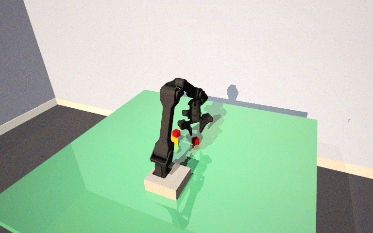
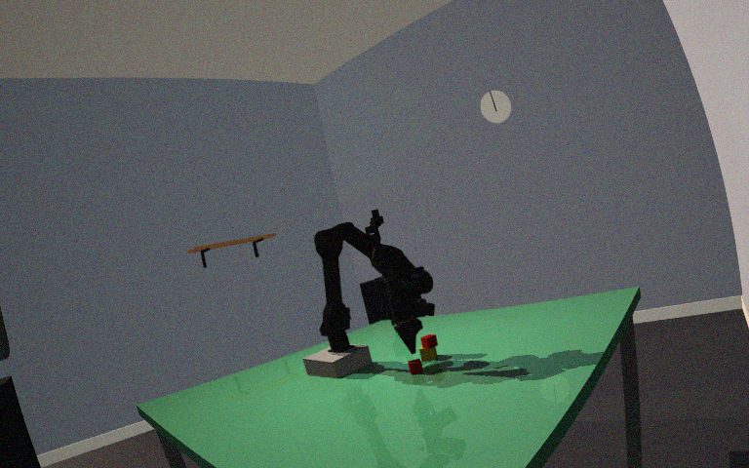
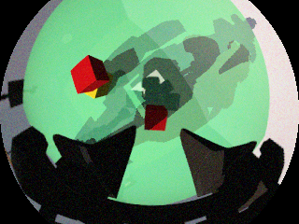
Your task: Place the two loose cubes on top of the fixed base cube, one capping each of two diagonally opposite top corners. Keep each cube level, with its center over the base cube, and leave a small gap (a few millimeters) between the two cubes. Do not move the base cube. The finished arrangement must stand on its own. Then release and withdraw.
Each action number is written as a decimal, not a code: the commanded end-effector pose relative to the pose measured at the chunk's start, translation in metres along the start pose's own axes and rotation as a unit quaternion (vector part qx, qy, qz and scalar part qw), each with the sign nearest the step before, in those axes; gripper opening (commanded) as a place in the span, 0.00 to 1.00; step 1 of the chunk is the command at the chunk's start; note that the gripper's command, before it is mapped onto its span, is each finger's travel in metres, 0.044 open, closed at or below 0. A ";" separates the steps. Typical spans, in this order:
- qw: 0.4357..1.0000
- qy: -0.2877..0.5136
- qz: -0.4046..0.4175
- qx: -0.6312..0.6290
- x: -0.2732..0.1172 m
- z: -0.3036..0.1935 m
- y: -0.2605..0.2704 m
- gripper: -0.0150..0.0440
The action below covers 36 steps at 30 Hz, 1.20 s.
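Observation:
The yellow base cube (image 1: pixel 175 140) (image 2: pixel 428 353) (image 3: pixel 92 93) stands on the green table, partly hidden by the arm in the top view and mostly hidden in the wrist view. One red cube (image 1: pixel 176 133) (image 2: pixel 428 340) (image 3: pixel 86 75) sits on top of it and looks level; its exact offset is hard to tell. The other red cube (image 1: pixel 195 141) (image 2: pixel 414 367) (image 3: pixel 155 117) lies on the table beside the base cube. My gripper (image 1: pixel 195 133) (image 2: pixel 413 352) (image 3: pixel 159 131) is open and empty, pointing down a little above this second red cube.
The arm stands on a pale block (image 1: pixel 167 182) (image 2: pixel 331 365) near the cubes. The stacked cubes are close to the left finger's side in the wrist view. Dark arm shadows and reflections lie on the green table (image 1: pixel 261 164) (image 2: pixel 287 403) around the cubes.

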<state>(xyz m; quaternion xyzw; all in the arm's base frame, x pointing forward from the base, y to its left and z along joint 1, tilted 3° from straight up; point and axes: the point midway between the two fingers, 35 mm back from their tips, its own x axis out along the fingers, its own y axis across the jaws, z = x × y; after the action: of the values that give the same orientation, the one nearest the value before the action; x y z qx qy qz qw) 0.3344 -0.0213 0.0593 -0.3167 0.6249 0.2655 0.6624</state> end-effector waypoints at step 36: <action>1.000 0.001 0.005 -0.002 0.047 -0.001 0.002 0.43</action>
<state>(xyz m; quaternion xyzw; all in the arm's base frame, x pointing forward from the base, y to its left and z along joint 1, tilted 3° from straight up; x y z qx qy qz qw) 0.3364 -0.0230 0.0140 -0.3160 0.6262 0.2664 0.6611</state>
